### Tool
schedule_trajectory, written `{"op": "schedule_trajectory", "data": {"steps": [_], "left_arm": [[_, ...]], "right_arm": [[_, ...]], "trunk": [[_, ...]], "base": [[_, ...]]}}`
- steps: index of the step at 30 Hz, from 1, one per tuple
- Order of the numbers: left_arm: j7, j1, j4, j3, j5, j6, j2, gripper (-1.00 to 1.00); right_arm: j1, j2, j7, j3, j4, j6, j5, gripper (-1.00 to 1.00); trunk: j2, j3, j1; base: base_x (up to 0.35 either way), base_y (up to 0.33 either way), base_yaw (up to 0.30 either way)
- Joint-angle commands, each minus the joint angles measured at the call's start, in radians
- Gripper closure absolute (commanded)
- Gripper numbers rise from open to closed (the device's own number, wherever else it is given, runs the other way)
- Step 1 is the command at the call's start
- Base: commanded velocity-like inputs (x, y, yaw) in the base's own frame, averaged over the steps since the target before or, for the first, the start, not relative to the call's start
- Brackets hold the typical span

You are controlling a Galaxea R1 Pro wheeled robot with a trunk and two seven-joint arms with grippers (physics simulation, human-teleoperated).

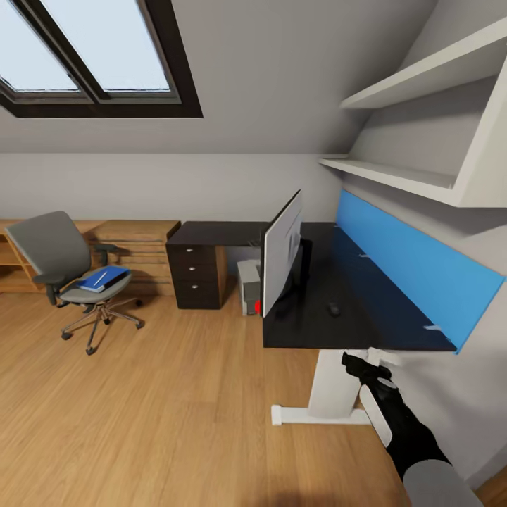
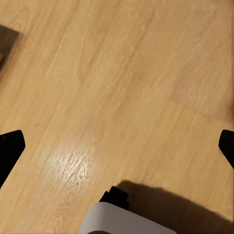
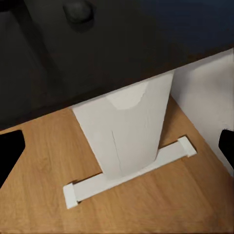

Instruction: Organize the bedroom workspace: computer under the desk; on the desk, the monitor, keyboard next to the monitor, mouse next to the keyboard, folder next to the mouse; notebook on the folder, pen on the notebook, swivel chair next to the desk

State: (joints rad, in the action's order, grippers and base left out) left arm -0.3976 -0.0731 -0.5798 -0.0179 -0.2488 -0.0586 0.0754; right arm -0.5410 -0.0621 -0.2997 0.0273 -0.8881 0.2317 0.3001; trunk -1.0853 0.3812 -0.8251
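The black desk [image 1: 366,320] runs along the right wall. On it stands the monitor [image 1: 282,253], seen edge-on, with the mouse [image 1: 334,308] beside it. The computer [image 1: 248,287] sits under the desk's far end. At the left the swivel chair [image 1: 65,271] carries the blue folder [image 1: 105,278], crossed by a thin white line too small to identify. Keyboard and notebook are out of view. My right gripper [image 1: 360,365] hangs open just below the desk's near edge, facing its white leg [image 3: 126,131] and the mouse [image 3: 78,10]. My left gripper [image 2: 117,148] is open over bare floor.
A dark drawer unit [image 1: 199,274] stands under the desk's far wing, next to a light wooden chest [image 1: 137,246]. White shelves [image 1: 394,176] and a blue back panel [image 1: 415,271] line the right wall. Wooden floor [image 1: 162,408] spreads between chair and desk.
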Motion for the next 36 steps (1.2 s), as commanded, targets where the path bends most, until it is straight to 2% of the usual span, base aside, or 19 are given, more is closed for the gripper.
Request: {"op": "schedule_trajectory", "data": {"steps": [1,6,7,11,16,21,24,27,31,35,36], "left_arm": [[-0.003,-0.001,0.0,-0.002,-0.01,-0.006,0.0,-1.0],[-0.003,-0.001,0.0,-0.002,-0.01,-0.006,-0.004,-1.0],[-0.003,-0.001,0.0,-0.002,-0.01,-0.006,-0.004,-1.0],[-0.003,-0.001,0.0,-0.002,-0.01,-0.006,-0.004,-1.0],[-0.003,-0.001,0.0,-0.002,-0.009,-0.006,-0.004,-1.0],[-0.003,-0.001,0.0,-0.002,-0.009,-0.006,-0.005,-1.0],[-0.003,-0.001,0.0,-0.002,-0.009,-0.006,-0.009,-1.0],[-0.003,-0.001,0.0,-0.002,-0.01,-0.006,-0.023,-1.0],[-0.003,-0.001,0.0,-0.002,-0.01,-0.006,-0.025,-1.0],[-0.003,-0.001,0.0,-0.002,-0.01,-0.006,-0.026,-1.0],[-0.003,-0.001,0.0,-0.002,-0.01,-0.007,-0.026,-1.0]], "right_arm": [[-0.002,0.0,-0.006,-0.006,0.006,0.008,0.007,-1.0],[-0.005,0.0,-0.009,-0.029,0.031,0.02,0.0,-1.0],[-0.006,-0.002,-0.009,-0.043,0.037,0.023,-0.021,-1.0],[-0.006,-0.002,-0.009,-0.044,0.038,0.022,-0.025,-1.0],[-0.007,-0.002,-0.01,-0.044,0.037,-0.019,-0.028,-1.0],[-0.005,-0.004,-0.012,-0.047,0.033,-0.093,-0.032,-1.0],[-0.004,-0.005,-0.012,-0.049,0.032,-0.099,-0.032,-1.0],[-0.004,-0.004,-0.011,-0.06,0.032,-0.104,-0.032,-1.0],[-0.004,-0.004,-0.011,-0.071,0.032,-0.105,-0.036,-1.0],[-0.003,-0.005,-0.009,-0.096,0.038,-0.106,-0.074,-1.0],[-0.003,-0.005,-0.008,-0.103,0.047,-0.103,-0.101,-1.0]], "trunk": [[-0.001,0.001,-0.001],[-0.001,0.001,-0.001],[-0.001,0.001,-0.001],[-0.001,0.001,-0.001],[-0.001,0.001,-0.001],[-0.001,0.001,-0.001],[-0.001,0.001,-0.001],[-0.001,0.001,-0.001],[-0.001,0.001,-0.001],[-0.001,0.001,-0.001],[-0.001,0.001,-0.001]], "base": [[0.306,0.0,0.0],[0.315,0.0,0.0],[0.321,0.0,0.0],[0.321,0.0,0.0],[0.321,0.0,0.0],[0.319,-0.052,0.0],[0.309,-0.153,0.0],[0.306,-0.177,0.0],[0.305,-0.183,0.0],[0.305,-0.184,0.0],[0.294,-0.166,0.0]]}}
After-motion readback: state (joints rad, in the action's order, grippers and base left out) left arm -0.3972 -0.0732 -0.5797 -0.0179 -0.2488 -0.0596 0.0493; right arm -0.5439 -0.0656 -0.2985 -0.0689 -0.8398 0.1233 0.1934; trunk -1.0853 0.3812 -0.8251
